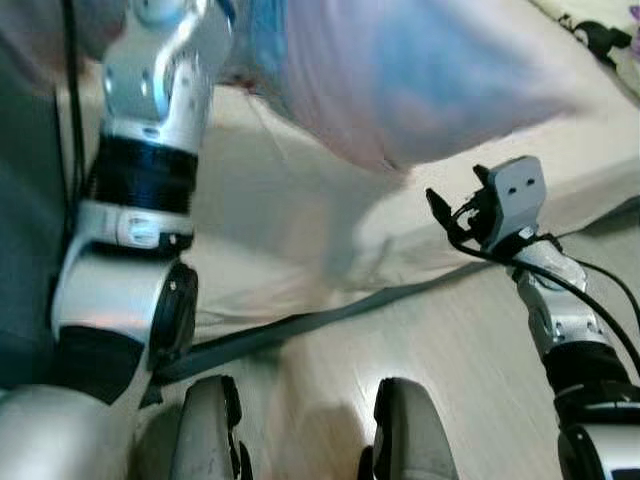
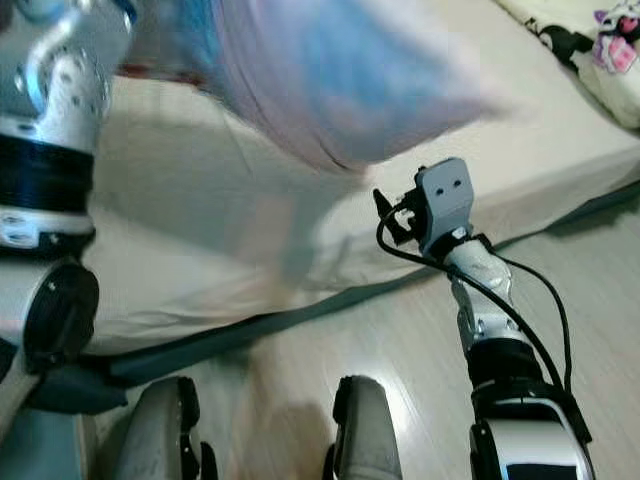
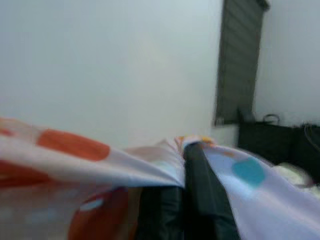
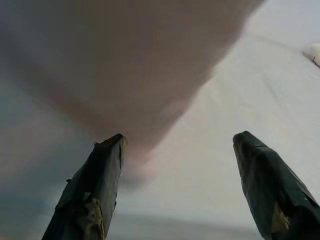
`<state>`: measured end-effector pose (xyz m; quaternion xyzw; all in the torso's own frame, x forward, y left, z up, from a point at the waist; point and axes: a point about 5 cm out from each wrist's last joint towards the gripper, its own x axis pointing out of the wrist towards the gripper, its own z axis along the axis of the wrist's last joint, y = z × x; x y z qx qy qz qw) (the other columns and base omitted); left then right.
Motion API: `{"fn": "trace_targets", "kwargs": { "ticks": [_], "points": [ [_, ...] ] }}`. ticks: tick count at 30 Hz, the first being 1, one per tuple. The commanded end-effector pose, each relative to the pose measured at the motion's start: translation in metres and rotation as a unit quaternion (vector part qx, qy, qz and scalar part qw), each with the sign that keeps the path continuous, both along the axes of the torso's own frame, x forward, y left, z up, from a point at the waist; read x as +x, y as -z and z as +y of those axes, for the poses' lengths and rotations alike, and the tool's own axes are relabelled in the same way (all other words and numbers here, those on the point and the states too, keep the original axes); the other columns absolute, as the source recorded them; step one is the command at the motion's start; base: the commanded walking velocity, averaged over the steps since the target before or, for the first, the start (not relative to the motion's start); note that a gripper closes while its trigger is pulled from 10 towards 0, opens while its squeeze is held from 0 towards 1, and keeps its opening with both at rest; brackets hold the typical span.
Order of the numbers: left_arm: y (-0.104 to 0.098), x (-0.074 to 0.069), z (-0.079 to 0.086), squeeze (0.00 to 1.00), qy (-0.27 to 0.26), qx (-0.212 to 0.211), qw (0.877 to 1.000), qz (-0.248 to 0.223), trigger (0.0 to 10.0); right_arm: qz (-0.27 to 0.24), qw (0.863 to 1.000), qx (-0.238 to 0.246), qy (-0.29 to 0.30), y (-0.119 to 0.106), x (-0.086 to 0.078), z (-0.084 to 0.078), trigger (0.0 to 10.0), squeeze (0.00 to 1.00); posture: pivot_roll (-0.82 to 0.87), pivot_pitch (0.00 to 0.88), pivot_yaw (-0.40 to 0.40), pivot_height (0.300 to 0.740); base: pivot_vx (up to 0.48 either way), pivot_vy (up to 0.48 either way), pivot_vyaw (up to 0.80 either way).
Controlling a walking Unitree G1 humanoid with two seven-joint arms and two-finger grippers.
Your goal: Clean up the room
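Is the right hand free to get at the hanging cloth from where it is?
Probably yes: the right hand is open and empty, facing the cloth the left hand holds up, nothing between them.

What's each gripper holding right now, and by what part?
Left gripper: shut on the polka-dot cloth, pinching a bunched fold. Right gripper: open, holding nothing.

Head pair: my two eyes look steeply down, sharing the bed (image 1: 300,230) and floor (image 2: 400,330). Left wrist: close on cloth (image 3: 100,165), facing wall (image 3: 100,60). Right wrist: near, facing bed.
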<state>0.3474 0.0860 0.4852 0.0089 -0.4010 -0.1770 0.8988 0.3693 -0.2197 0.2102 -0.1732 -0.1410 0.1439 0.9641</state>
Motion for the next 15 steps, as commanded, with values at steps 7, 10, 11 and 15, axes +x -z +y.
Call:
{"fn": "trace_targets", "kwargs": {
  "ticks": [7,10,11,15],
  "points": [
    [0.040,0.037,-0.033,0.00,-0.195,0.338,0.920,-0.017,0.0,0.008,1.000,0.002,0.003,0.006,-0.002,-0.002,10.0,0.00,0.04,0.177,0.013,0.579,0.000,0.000,0.00],
    [0.036,0.040,-0.028,0.00,-0.254,0.344,0.903,-0.039,0.0,0.008,1.000,0.003,0.004,0.007,-0.002,-0.002,10.0,0.00,0.04,0.177,0.018,0.579,0.000,0.000,0.00],
    [0.031,0.040,-0.026,0.00,-0.286,0.340,0.894,-0.056,0.0,0.008,1.000,0.003,0.004,0.007,-0.002,-0.002,10.0,0.00,0.04,0.177,0.018,0.579,0.000,0.000,0.00],
    [0.014,0.035,-0.019,0.00,-0.352,0.311,0.878,-0.097,0.0,0.008,1.000,0.005,0.005,0.008,-0.003,-0.001,10.0,0.00,0.04,0.176,0.021,0.579,0.000,0.000,0.00]
  ]
}}
